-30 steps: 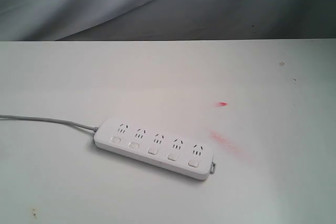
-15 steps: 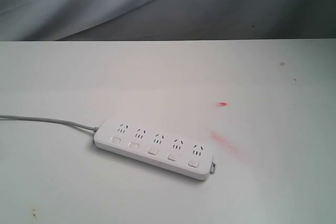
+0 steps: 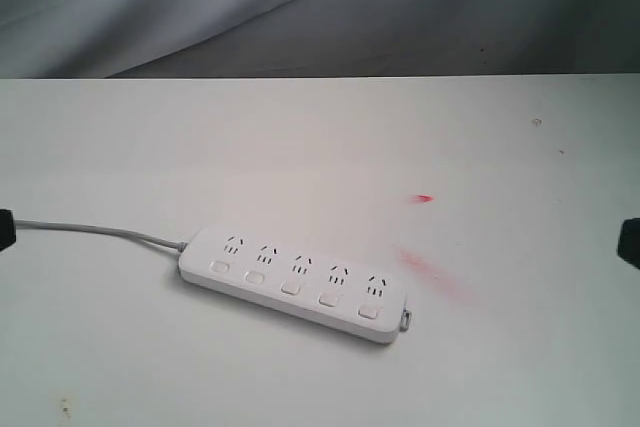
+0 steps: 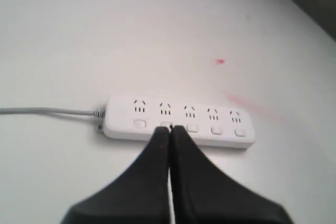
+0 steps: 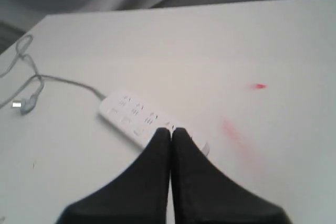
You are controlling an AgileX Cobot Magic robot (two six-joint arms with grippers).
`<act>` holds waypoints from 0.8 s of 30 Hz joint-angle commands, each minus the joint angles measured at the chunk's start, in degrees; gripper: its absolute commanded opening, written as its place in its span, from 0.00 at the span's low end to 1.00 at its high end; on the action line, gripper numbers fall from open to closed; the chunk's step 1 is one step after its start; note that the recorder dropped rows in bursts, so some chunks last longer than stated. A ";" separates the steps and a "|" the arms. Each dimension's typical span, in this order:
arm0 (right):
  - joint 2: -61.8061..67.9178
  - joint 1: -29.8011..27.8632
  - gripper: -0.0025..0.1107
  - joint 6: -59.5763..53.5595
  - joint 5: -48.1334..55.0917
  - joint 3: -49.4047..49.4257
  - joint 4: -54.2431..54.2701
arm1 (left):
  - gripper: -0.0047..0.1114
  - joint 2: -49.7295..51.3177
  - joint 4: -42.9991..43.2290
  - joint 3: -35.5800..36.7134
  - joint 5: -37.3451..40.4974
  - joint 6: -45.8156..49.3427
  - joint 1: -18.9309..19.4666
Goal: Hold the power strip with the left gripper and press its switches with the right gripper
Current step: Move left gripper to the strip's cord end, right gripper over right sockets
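The white power strip (image 3: 295,282) lies flat on the white table (image 3: 320,147), its grey cord (image 3: 100,230) running off to the left and a small grey tab (image 3: 407,319) at its right end. Five square switches (image 3: 291,288) sit in a row below the sockets. My left gripper (image 3: 4,230) just shows at the left edge, my right gripper (image 3: 630,242) at the right edge, both far from the strip. In the left wrist view the left gripper (image 4: 169,129) is shut and empty before the power strip (image 4: 181,121). The right gripper (image 5: 171,131) is shut, the power strip (image 5: 137,116) beyond it.
Red marks (image 3: 424,198) and a pink smear (image 3: 430,272) stain the table right of the strip. A grey cloth backdrop (image 3: 300,7) hangs behind the far edge. The cord loops to a small plug (image 5: 18,105) near the table's corner in the right wrist view.
Both black gripper tips have come into the exterior view, one at the left edge and one at the right edge. The power strip has not moved.
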 commanded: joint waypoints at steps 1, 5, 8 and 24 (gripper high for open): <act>8.98 1.61 0.02 -3.61 1.21 -1.47 0.39 | 0.04 9.29 -0.31 -1.80 -0.02 5.46 -1.85; 22.14 6.24 0.02 -7.99 -2.72 -1.61 0.52 | 0.04 24.48 0.61 -5.12 -0.33 9.46 -5.21; 29.60 11.11 0.02 -7.99 -7.45 -1.61 0.40 | 0.04 31.27 1.58 -8.99 -0.33 10.44 -7.14; 62.83 23.55 0.02 1.34 -5.56 -25.66 -20.41 | 0.04 60.46 7.88 -26.37 -1.63 11.89 -7.63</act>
